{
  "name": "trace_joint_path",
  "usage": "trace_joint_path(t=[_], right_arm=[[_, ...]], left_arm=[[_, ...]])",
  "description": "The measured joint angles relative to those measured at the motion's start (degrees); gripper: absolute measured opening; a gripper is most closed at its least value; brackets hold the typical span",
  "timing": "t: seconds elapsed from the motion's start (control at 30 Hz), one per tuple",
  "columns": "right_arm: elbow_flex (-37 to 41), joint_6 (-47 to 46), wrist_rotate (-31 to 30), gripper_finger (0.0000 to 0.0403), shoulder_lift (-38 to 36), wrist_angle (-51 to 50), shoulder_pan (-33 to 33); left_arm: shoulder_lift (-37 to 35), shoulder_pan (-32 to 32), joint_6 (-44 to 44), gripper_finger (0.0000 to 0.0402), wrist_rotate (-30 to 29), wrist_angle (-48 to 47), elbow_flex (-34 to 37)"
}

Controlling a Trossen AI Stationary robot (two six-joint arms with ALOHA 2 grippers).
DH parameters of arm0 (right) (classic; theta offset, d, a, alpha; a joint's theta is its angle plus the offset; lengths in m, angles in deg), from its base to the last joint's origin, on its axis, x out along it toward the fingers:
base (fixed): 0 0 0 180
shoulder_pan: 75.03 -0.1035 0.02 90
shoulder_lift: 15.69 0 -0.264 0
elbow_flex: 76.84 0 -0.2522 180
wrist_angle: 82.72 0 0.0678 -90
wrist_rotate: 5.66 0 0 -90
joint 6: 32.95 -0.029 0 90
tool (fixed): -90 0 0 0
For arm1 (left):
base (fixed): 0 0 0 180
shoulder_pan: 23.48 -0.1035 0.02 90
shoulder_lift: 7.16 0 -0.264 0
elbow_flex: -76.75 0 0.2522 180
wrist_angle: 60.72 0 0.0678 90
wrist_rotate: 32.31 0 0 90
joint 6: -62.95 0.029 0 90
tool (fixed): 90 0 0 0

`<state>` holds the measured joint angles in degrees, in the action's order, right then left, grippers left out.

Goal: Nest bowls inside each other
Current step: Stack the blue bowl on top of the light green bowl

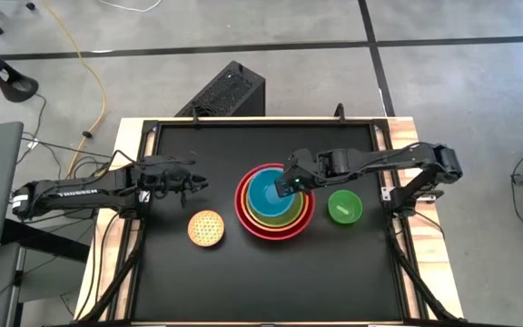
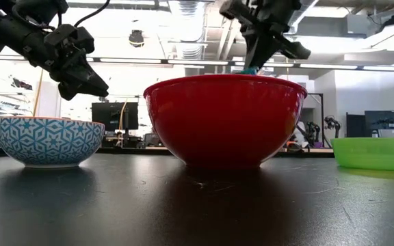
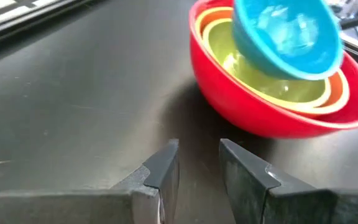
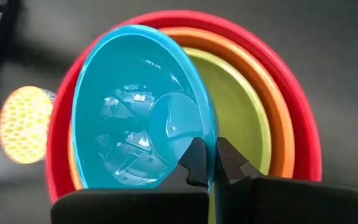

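A red bowl [image 1: 243,211] stands mid-table with an orange bowl [image 4: 272,99] and a lime green bowl [image 4: 241,106] nested in it. A blue bowl [image 4: 135,118] hangs tilted over them, and my right gripper [image 4: 208,146] is shut on its rim. Whether its underside touches the lime green bowl, I cannot tell. The dotted yellow bowl [image 1: 206,228] stands on its base left of the stack. A small green bowl [image 1: 344,206] stands to the right. My left gripper [image 3: 197,168] hovers open left of the stack, nothing between its fingers. My right gripper pinches the blue bowl's rim [image 4: 211,134] on the side toward the table's right, one finger [image 4: 194,158] inside the bowl and one [image 4: 229,158] outside. The fingers slant down from the table's right. The bowl hangs tilted, its mouth turned away from the gripper.
The black table top [image 1: 180,272] is bare in front of the bowls and behind them. A raised frame [image 1: 261,120] runs round its edges. A dark box [image 1: 225,91] stands on the floor beyond the far edge.
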<state>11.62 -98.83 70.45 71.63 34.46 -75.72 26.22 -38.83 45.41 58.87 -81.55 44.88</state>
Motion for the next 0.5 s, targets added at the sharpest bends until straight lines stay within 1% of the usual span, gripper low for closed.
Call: trace_joint_path(t=[0.3, 0.5], right_arm=[[0.6, -1.8, 0.93, 0.0002, 4.79, 1.5, -0.5], [0.6, -2.94, 0.91, 0.0003, 5.09, 1.2, -0.48]], left_arm=[[-0.01, 0.01, -0.06, 0.0103, 3.06, -0.09, 0.01], [0.0, 0.01, -0.09, 0.0103, 3.09, -1.46, 0.02]])
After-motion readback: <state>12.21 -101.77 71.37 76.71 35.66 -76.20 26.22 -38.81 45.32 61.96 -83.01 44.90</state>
